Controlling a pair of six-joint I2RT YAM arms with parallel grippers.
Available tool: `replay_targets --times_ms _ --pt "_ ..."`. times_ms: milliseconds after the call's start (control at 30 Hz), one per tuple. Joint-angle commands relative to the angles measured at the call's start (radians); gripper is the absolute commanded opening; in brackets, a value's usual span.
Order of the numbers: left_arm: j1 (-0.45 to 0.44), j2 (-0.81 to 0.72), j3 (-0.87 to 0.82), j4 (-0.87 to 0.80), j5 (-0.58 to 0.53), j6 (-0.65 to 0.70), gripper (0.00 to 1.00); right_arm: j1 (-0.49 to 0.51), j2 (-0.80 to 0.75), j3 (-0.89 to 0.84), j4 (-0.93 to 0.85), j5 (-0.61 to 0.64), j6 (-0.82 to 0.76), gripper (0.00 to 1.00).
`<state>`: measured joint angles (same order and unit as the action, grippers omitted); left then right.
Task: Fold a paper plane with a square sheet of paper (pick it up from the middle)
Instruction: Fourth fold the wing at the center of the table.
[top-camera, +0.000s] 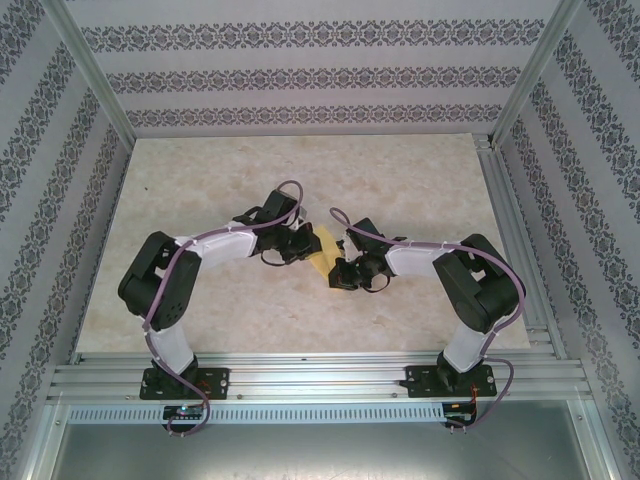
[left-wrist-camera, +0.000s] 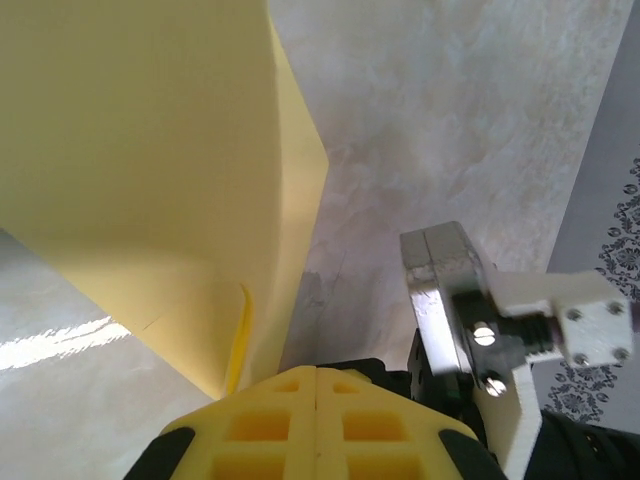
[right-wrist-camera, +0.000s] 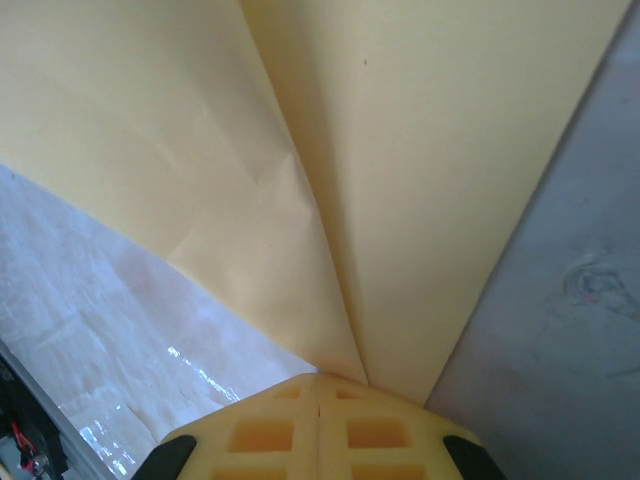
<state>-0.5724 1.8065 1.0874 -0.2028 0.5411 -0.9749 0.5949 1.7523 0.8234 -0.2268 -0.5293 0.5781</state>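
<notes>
The pale-yellow sheet of paper (top-camera: 322, 250) hangs between my two grippers over the middle of the table. My right gripper (right-wrist-camera: 319, 376) is shut on it. Two flaps (right-wrist-camera: 420, 160) spread away from a crease that runs straight into the seam between the fingers. My left gripper (left-wrist-camera: 317, 370) is shut, fingers pressed together with no paper showing in their seam. The sheet (left-wrist-camera: 150, 150) rises just to its left, and the lower corner ends behind the left finger's edge. Whether the fold has the form of a paper plane I cannot tell.
The marble-patterned table (top-camera: 200, 190) is boxed in by an aluminium frame (top-camera: 515, 230) and patterned walls. A metal and white fitting of the other arm (left-wrist-camera: 470, 300) sits close to the right of my left fingers.
</notes>
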Motion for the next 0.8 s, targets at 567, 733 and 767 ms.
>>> replay_targets --times_ms 567,733,767 --pt "-0.032 0.148 0.063 0.014 -0.018 0.067 0.07 0.016 0.088 -0.056 -0.020 0.072 0.012 0.04" --pt "-0.032 0.177 0.073 0.024 -0.019 0.087 0.07 0.017 0.086 -0.055 -0.019 0.071 0.014 0.04" --pt "-0.032 0.177 0.074 0.023 -0.025 0.093 0.07 0.017 0.085 -0.056 -0.020 0.071 0.015 0.04"
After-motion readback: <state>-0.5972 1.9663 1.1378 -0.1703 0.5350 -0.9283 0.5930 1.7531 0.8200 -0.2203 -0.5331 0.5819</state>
